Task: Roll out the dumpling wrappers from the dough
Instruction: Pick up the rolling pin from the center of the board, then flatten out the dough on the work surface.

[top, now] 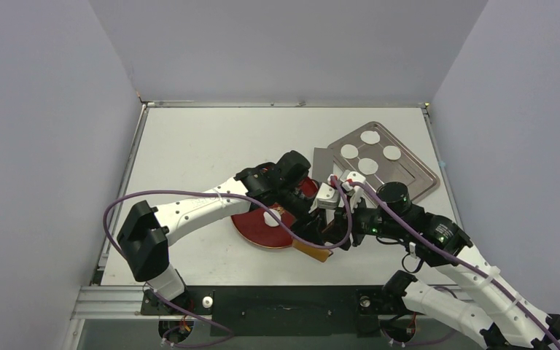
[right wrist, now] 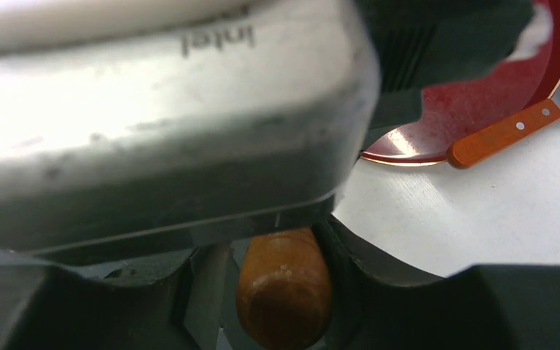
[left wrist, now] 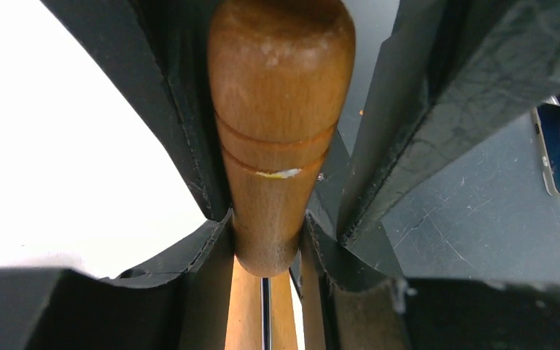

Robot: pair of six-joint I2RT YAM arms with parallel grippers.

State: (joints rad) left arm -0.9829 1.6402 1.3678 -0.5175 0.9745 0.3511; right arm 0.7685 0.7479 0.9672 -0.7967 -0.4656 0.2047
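Since rolling takes both ends, brown wooden rolling pin (left wrist: 281,131): left gripper (left wrist: 266,233) clenches one handle, right gripper (right wrist: 284,292) straddles other, hold unclear.

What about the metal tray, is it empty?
No, four round white dumpling wrappers lie on the metal tray.

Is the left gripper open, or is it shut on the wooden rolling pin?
Shut on it. In the left wrist view, the fingers of the left gripper press both sides of the rolling pin handle, no gap visible.
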